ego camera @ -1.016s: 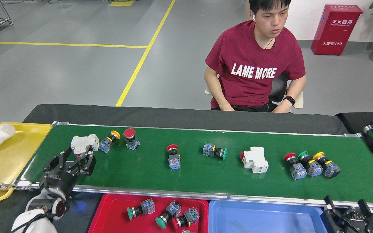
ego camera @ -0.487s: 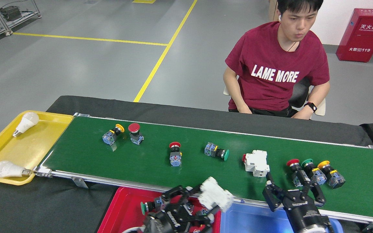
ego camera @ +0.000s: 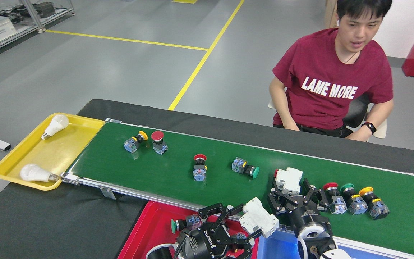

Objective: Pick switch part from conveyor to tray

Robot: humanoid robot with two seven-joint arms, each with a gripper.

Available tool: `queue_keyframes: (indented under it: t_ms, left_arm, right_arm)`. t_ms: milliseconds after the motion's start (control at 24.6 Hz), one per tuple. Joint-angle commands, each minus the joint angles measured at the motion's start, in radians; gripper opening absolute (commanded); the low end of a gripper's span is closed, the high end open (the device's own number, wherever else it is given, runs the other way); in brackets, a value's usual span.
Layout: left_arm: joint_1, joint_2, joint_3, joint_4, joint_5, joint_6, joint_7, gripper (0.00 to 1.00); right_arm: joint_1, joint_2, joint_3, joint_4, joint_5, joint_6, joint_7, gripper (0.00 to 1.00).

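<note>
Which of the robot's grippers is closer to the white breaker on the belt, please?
The right gripper: its fingers flank the white breaker. The left gripper holds another white part at the belt's near edge.

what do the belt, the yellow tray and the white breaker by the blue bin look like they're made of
Belt: glossy green rubber or PVC, some glare.
Yellow tray: smooth moulded plastic, probably, with a rounded lip.
White breaker: hard moulded plastic, seemingly, with crisp edges.

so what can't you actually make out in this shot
Head view only:
- Blue tray: cut off by the bottom edge, contents hidden by both arms.
- Right hand: the white breaker and its own body hide whether it grips.
- Red tray: partly covered by the left hand.
</note>
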Motion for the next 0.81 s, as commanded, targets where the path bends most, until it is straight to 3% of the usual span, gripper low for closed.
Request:
queue_keyframes:
  t_ms: [0, 244, 325, 447, 569, 772]
  left_arm:
    - [-0.003, 0.004, 0.006, -0.017, 0.004, -0.035, 0.007, 0.03]
    - [0.023, 0.011, 0.034, -0.043, 0.007, -0.038, 0.009, 0.03]
    - [0.041, 0.013, 0.046, -0.058, 0.005, -0.038, 0.010, 0.03]
    - [0.061, 0.017, 0.078, -0.074, 0.007, -0.041, 0.009, 0.03]
    - [0.102, 0.037, 0.103, -0.110, 0.007, -0.041, 0.010, 0.03]
    - [0.171, 0.037, 0.111, -0.161, 0.004, -0.033, 0.009, 0.03]
  right_arm:
    - [-0.011, -0.028, -0.007, -0.001, -0.002, -0.071, -0.020, 0.02]
    - [0.009, -0.051, -0.011, -0.072, -0.059, -0.124, -0.016, 0.02]
    - [0.044, -0.106, -0.024, -0.187, -0.105, -0.143, -0.011, 0.02]
    - [0.138, -0.231, -0.090, -0.367, -0.203, -0.170, -0.010, 0.02]
    - [0.208, -0.293, -0.255, -0.417, -0.264, -0.263, -0.011, 0.02]
    - [0.360, -0.286, -0.665, -0.318, -0.296, -0.637, -0.011, 0.03]
